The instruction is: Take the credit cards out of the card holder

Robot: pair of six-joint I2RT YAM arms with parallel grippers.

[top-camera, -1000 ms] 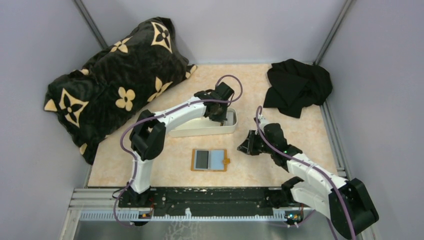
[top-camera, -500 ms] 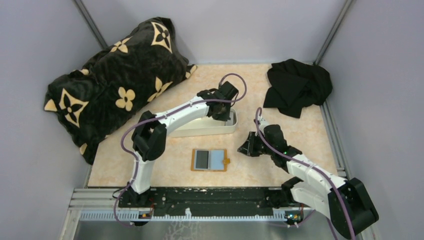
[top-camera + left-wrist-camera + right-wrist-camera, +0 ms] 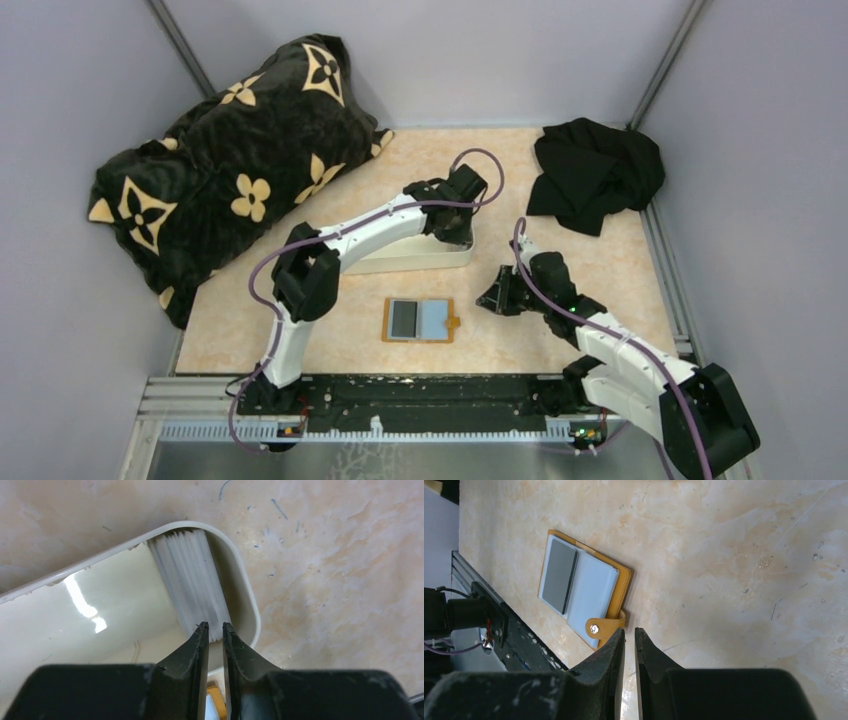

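- While the card holder (image 3: 591,592) lay open and flat on the table (image 3: 734,555), between the arm bases and the white tray (image 3: 247,600), neither tool touched it.
- The left tool (image 3: 215,627) hung over the rounded end of the tray, well apart from the card holder. Its 2 fingers were almost together, with only a thin slit between them, and I saw nothing held there.
- I judged that the tray was the place for the removed cards, and this explained why the left arm reached there.
- Inside that end of the tray a pale ribbed patch (image 3: 192,585) was visible. It looked like a stack of thin sheets or cards.
- The right tool (image 3: 629,632) was low over the table, just beside the card holder, on the side of the strap (image 3: 604,626). Its fingers were also nearly closed and empty. From this place, I judged, it could steady the card holder or reach into it.
- The card holder had an orange-tan rim and 2 grey-blue inner panels. The strap, with a small metal snap, curled inward over the edge of one panel.
- 1 dark grey card (image 3: 558,575) lay on the panel far from the strap and covered most of it. The other panel looked bare. I could not tell if more cards were under it.
- In my judgement the task was not finished, because at least 1 card remained in the card holder.
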